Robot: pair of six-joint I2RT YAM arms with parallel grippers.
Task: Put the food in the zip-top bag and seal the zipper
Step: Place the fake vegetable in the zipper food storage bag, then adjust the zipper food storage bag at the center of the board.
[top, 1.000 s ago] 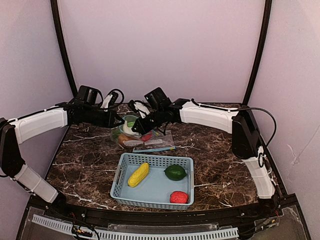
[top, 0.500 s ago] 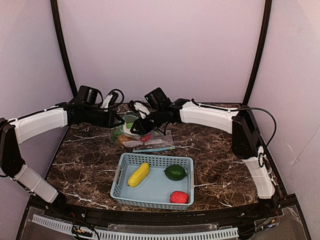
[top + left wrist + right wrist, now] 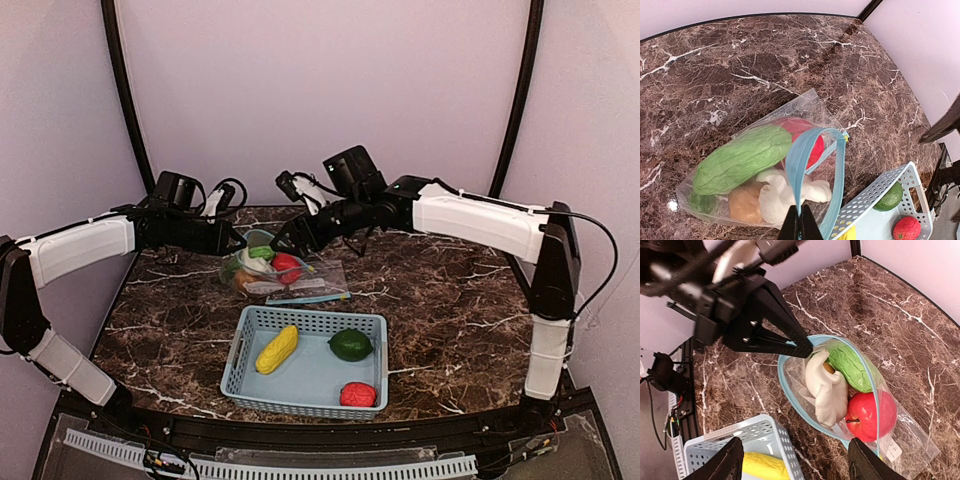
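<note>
- Zip-top bag lies on the desk, mouth open, blue zipper rim lifted into a loop.
- Left fingers are closed tight on the zipper rim at the bag's mouth, holding it up and open.
- Right fingers are spread wide with nothing between them, hovering just above the bag's mouth.
- Inside the bag: green pod, red apple, white radish, brown potato. The apple sits just inside the mouth, beside the radish.
- There is also a small green bit at the bag's closed end; I can't tell what it is.
- Not bagged yet: yellow corn, dark green round fruit and small red fruit, all in the light blue basket just on the near side of the bag.
- Progress, as I judge it: roughly halfway through loading, with four pieces in and three visible pieces left.
- Zipper is not sealed; the mouth gapes.
- Left to do: move the three basket items into the bag, then press the zipper shut along its length.
- Likely next: the right arm goes from the bag to the basket for another piece while the left keeps the mouth open.
</note>
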